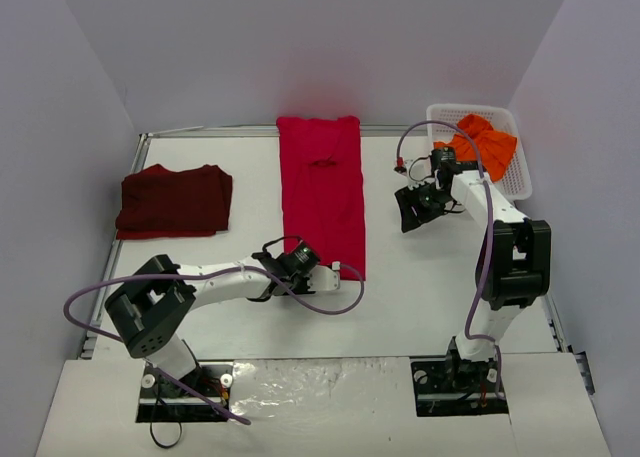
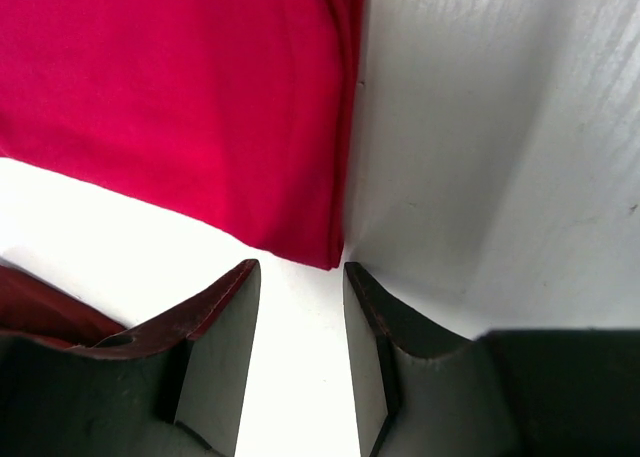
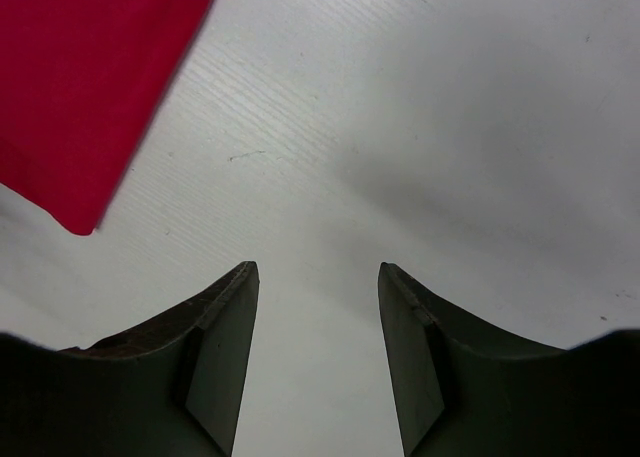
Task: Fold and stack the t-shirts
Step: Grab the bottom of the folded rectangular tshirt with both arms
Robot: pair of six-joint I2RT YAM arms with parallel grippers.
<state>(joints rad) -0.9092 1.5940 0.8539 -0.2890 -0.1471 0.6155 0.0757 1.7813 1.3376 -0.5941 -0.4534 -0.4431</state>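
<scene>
left gripper [image 2: 298, 277]: narrow gap between the jaws, nothing in it, only bare table [image 2: 500, 177] showing through. The tips sit low at the near left corner of the red shirt [image 2: 180, 107]. That corner lies just ahead of the tips, not yet between them.

right gripper [image 3: 315, 277]: medium gap, empty, hovering over bare table just right of the shirt's right edge, about mid-length.

The red shirt lies mid-table as a long flat strip, running far to near. My read: the next fold is crosswise, near end over toward the far end.

To do it well:
- push the left tips forward so the corner goes between them
- catch every layer at that folded edge, not just the top one
- pinch low and lift only enough to clear the cloth
- bring the right gripper to the same end or pin the fold line, or the strip will likely skew

Main risk: the layers sliding apart on the lift.

The maroon shirt [image 1: 172, 202] is already folded at the far left, well apart from the red one. The white basket [image 1: 518, 182] in the far right corner holds the orange shirt [image 1: 485, 142], crumpled and unfolded. I see nothing else in it.
</scene>
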